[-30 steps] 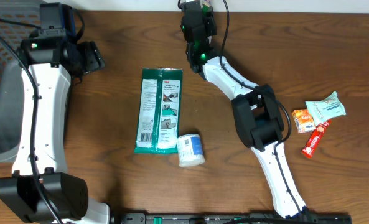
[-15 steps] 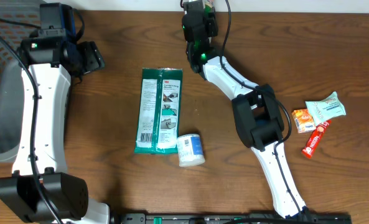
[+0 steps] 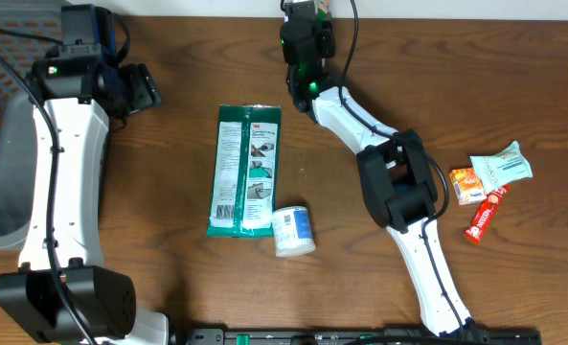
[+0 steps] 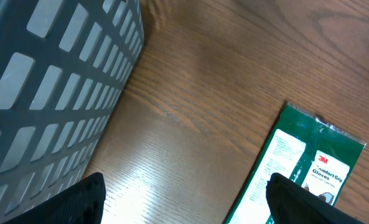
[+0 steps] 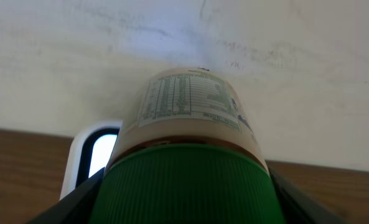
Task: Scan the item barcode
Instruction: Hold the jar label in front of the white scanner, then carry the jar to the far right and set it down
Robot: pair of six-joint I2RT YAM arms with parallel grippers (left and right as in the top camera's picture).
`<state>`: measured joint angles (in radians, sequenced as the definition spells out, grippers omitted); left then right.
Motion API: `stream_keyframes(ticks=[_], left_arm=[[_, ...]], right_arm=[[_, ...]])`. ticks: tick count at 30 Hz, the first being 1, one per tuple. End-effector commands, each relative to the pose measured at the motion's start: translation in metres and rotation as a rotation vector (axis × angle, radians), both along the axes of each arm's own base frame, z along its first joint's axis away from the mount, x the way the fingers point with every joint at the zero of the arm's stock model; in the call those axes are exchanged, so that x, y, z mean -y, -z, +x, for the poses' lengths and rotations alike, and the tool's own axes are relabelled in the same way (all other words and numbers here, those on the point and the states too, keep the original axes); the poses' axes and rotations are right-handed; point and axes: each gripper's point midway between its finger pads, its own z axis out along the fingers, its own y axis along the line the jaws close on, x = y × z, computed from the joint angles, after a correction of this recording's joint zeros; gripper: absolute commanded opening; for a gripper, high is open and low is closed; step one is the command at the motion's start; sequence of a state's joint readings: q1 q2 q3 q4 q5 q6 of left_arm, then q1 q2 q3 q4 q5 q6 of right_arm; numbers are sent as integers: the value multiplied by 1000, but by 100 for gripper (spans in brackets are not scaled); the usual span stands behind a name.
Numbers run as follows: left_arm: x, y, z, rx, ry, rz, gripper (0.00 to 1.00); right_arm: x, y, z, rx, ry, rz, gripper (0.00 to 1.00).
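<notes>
A bottle (image 5: 187, 106) with a ribbed green cap (image 5: 184, 193) and a printed label fills the right wrist view. My right gripper (image 5: 184, 186) is shut on it at the cap, a dark finger on each side. The bottle points at a white wall. Just behind its left side stands a white-framed scanner window (image 5: 91, 155). From overhead, my right gripper (image 3: 307, 19) is at the table's far edge. My left gripper (image 3: 145, 88) hangs open over bare wood, nothing between its fingers (image 4: 78, 202).
A green glove package (image 3: 247, 170) lies flat mid-table, to the right of the left wrist (image 4: 296, 168). A small white tub (image 3: 293, 230) rests at its near end. Snack packets (image 3: 485, 187) lie at the right. A grey slotted basket (image 4: 47, 81) stands at the left.
</notes>
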<state>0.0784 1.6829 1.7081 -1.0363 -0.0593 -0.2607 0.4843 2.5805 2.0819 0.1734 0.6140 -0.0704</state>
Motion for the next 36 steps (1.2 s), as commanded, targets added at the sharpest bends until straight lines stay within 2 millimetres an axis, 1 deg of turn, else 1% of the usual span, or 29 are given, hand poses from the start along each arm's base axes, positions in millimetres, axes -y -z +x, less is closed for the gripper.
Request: stream_keyframes(ticks=[1,2,5,8,10,12,14,16,17,19,23,25,27,29,31,34,36], left_arm=[[-5,-7,-2,15,-8,18,82],[-5,-7,-2,15,-8,18,82],[-5,-7,-2,15,-8,18,82],[-5,-7,-2,15,-8,18,82],[-5,-7,-2,15,-9,18,82],[-5,-7,-2,16,-8,19,82],[-5,-7,-2,16,-9,18,82],[-5,-7,-2,15,-8,18,82],[-5,-7,-2,16,-8,19,82],[-5,-7,-2,15,-8,18,82],[-5,-7,-2,15,-8,18,82],[-5,-7,-2,16,-8,19,82],[-5,-7,-2,15,-8,18,82],[-5,-7,-2,16,-9,18,82],[-5,-7,-2,15,-8,18,82],[-5,-7,-2,16,-8,19,82],[-5,-7,-2,15,-8,18,82]], right_arm=[[-11,-78,-10,84,-32,48,1],[-15,-90,-13,83,-57,55,1],[-23,-134,-28,78,-143,84,1],[-16,-170,-47,56,-156,115,1],[-6,-188,-64,17,-147,122,1],[8,-201,-87,-51,-135,117,1],[22,-208,-111,-129,-125,86,1],[36,-209,-131,-200,-115,53,1],[44,-206,-140,-237,-108,37,1],[59,-195,-158,-332,-92,-6,1],[88,-159,-192,-554,-58,-95,1],[97,-140,-208,-673,-73,-101,1],[101,-126,-223,-774,-102,-75,1],[108,-114,-237,-867,-119,-45,1],[118,-104,-251,-957,-116,-22,1],[140,-92,-265,-1046,-71,-17,1],[156,-81,-269,-1088,-32,-9,1]])
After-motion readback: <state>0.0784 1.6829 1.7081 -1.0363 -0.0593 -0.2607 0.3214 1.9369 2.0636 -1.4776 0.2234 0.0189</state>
